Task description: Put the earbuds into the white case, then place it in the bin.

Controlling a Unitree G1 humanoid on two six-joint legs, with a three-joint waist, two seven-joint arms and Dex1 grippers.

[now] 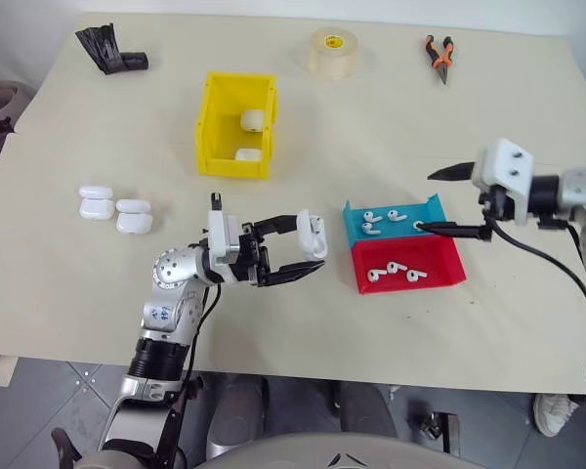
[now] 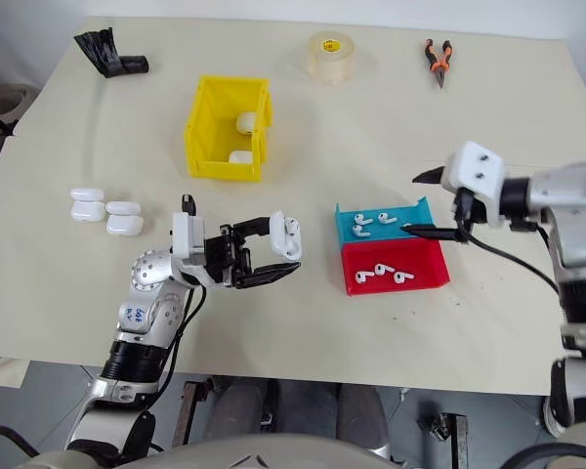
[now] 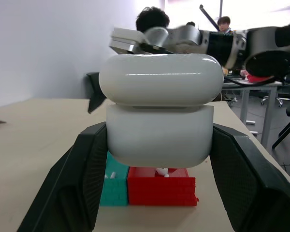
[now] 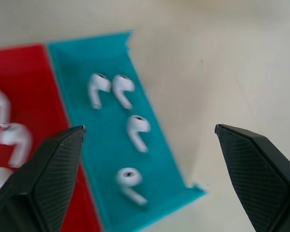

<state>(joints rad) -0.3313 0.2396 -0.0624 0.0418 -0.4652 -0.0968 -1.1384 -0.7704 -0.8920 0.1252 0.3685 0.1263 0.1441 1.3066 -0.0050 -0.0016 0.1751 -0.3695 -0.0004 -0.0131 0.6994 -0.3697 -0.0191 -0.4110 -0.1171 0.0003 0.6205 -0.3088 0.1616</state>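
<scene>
- Far left on the desk (image 1: pixel 68 293), two spare cases (image 1: pixel 115 208) sit in a tight cluster, untouched.
- Left gripper (image 1: pixel 303 252) is clenched on the white case (image 1: pixel 313 234), pads on its two sides, lid cracked open on top, held off the desk at about 5 o'clock from the yellow bin (image 1: pixel 236 125).
- That case looks hard, glossy and light: slippery between the pads, so I'd judge the side grip low on the body right, leaving the hinged lid free.
- The bin, at 11 o'clock from the held case, already holds two white cases.
- Earbuds (image 4: pixel 133 125) lie in the blue tray (image 1: pixel 391 219), four there, more in the red tray (image 1: pixel 410 266) touching it.
- They look tiny, smooth and feather-light; likely to skate, so pinch across the bulb or stem.
- Right gripper (image 1: pixel 447 201) hangs over the blue tray's 3 o'clock end, jaws spread wide, nothing in them.
</scene>
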